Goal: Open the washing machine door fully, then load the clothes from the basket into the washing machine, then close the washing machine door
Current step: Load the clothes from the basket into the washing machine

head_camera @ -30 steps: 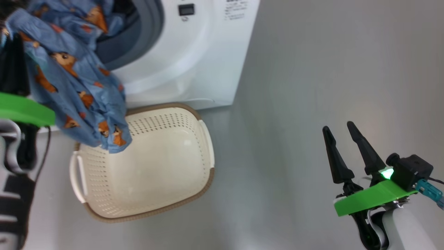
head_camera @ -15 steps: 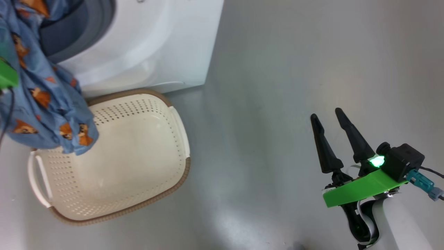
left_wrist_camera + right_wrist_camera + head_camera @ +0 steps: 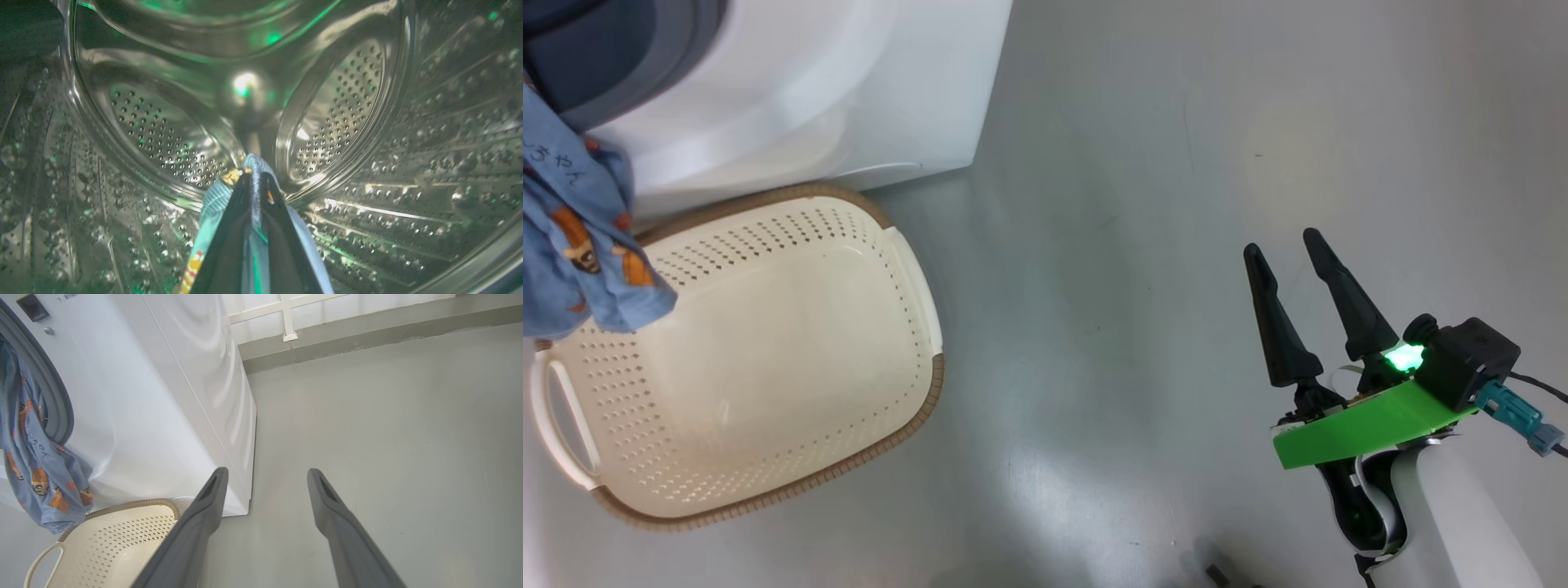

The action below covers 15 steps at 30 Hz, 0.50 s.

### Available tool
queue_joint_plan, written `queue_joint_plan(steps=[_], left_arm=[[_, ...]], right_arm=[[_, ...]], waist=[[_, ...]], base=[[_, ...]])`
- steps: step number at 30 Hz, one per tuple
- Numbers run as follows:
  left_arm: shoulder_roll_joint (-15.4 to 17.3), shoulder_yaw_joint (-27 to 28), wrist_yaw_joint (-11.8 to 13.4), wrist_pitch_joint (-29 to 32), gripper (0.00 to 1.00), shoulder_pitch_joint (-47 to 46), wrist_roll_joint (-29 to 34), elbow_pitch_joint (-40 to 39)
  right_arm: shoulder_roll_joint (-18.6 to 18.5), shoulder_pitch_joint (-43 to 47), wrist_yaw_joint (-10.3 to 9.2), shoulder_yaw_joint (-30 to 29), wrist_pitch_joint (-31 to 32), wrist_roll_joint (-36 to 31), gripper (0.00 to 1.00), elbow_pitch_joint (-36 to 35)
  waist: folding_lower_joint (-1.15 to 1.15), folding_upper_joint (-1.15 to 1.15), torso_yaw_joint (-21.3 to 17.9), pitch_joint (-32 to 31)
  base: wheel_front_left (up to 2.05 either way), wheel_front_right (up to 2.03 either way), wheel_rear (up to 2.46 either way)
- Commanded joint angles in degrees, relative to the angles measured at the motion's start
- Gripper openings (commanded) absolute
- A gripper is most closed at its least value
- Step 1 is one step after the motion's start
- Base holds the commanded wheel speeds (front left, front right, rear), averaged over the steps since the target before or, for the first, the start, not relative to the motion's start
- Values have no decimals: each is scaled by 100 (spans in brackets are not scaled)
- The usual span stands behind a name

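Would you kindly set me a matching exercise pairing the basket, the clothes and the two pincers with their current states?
1 basket
2 clothes
3 left pincer
4 right pincer

A open, above the floor
B hanging out of the machine
C shut on clothes inside the drum
D standing on the floor before the machine

Pairs: 1-D, 2-B, 3-C, 4-A

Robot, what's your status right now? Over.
Left claw shut on the blue printed garment, inside the drum. Right claw open, idle. Basket looks empty. Garment's tail hangs outside the opening.
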Motion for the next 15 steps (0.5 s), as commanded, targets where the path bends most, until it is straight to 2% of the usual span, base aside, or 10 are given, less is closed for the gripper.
queue_joint_plan(steps=[1, 9, 10, 11, 12, 13, 14, 15], left_arm=[[184, 224, -3, -34, 0, 206, 185, -15], [-12, 170, -60, -34, 0, 179, 308, 773], [-30, 139, -62, -34, 8, 148, 287, 867], [-63, 72, -63, -34, 35, 125, 236, 978], [-84, -29, -64, -34, 53, 100, 191, 1057], [-78, -122, -64, -34, 90, 72, 163, 1105], [-85, -181, -65, -34, 100, 53, 92, 1157], [-106, -257, -65, -34, 100, 47, 7, 1216]], right_arm=[[35, -19, 9, 149, -69, -72, 100, -141], [42, -45, 9, 159, -69, -78, 100, -131], [41, -46, 9, 155, -69, -78, 100, -129], [38, -46, 9, 149, -69, -78, 100, -126], [35, -45, 9, 143, -69, -77, 100, -124], [35, -46, 9, 138, -69, -78, 100, -121], [34, -50, 9, 137, -69, -79, 100, -120], [33, -53, 9, 136, -69, -81, 100, -117]], waist=[[0, 0, -26, 40], [0, 0, 6, 64], [0, 0, 16, 61], [0, 0, 27, 53], [0, 0, 41, 46], [0, 0, 56, 40], [0, 0, 71, 32], [0, 0, 88, 22]], base=[[0, 0, 0], [0, 0, 0], [0, 0, 0], [0, 0, 0], [0, 0, 0], [0, 0, 0], [0, 0, 0], [0, 0, 0]])
